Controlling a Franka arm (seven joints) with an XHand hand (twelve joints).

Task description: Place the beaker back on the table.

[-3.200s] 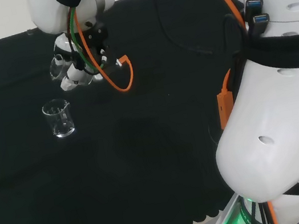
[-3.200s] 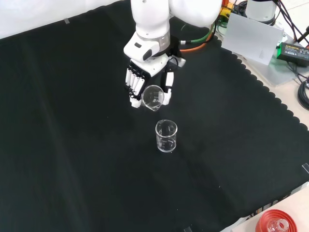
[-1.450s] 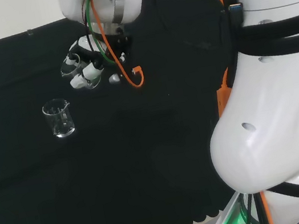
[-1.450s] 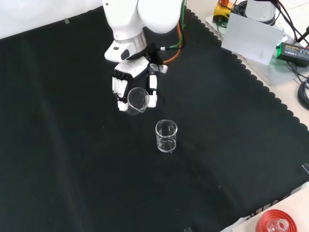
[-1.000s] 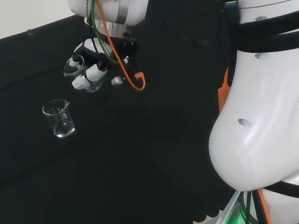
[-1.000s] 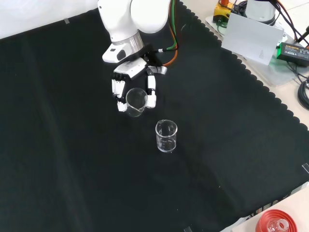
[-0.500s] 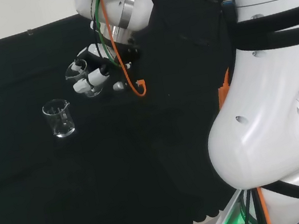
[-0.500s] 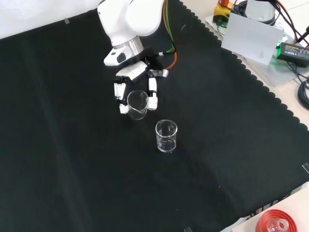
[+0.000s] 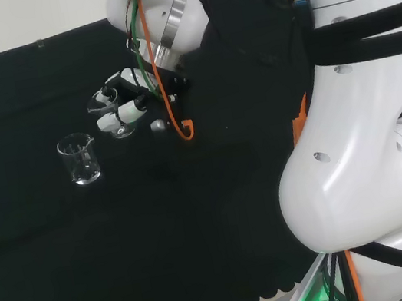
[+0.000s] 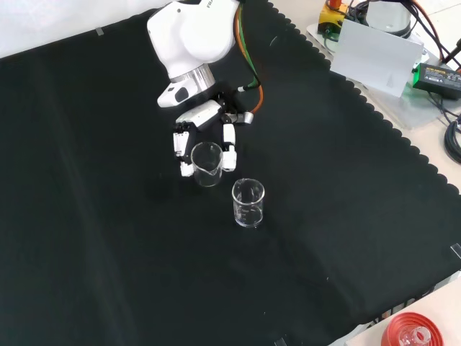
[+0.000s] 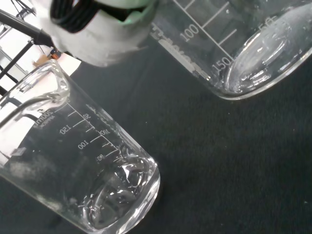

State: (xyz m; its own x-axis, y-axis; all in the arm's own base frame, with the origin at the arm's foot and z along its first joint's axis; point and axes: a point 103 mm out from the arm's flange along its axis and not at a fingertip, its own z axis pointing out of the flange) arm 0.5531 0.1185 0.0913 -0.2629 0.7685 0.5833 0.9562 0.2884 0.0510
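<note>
Hand (image 10: 204,137): black and white, hanging from the white arm (image 10: 191,36) and pointing down at the surface (image 10: 94,238), its fingers (image 10: 181,153) and thumb (image 10: 229,153) curled round a clear glass beaker (image 10: 207,164), fingers on one side of the glass wall and thumb on the other. Held beaker: upright, mouth open upward, printed scale lines on its wall in the wrist view (image 11: 234,44); its base is at or just above the black cloth, and whether it touches cannot be told. In the head view the hand (image 9: 124,105) sits to the left of the arm's large white links (image 9: 375,166), with the held beaker (image 9: 113,113) between its fingers. Second beaker (image 10: 248,203): clear glass, upright, free-standing on the cloth just beside the hand, nearer the camera and slightly to the right of it in the front view; in the head view it (image 9: 80,159) stands to the left of the hand and a little nearer; in the wrist view it (image 11: 73,170) appears close to the held one, spouted, with a graduated scale, apparently empty, the two glasses apart. Orange cable (image 10: 248,65): runs down the arm to the wrist, looping beside the hand. Surface: black cloth with a scalloped edge. Beyond that edge, well apart from the hand in the front view: a grey panel (image 10: 378,58) and a red ribbed ring (image 10: 414,333).
</note>
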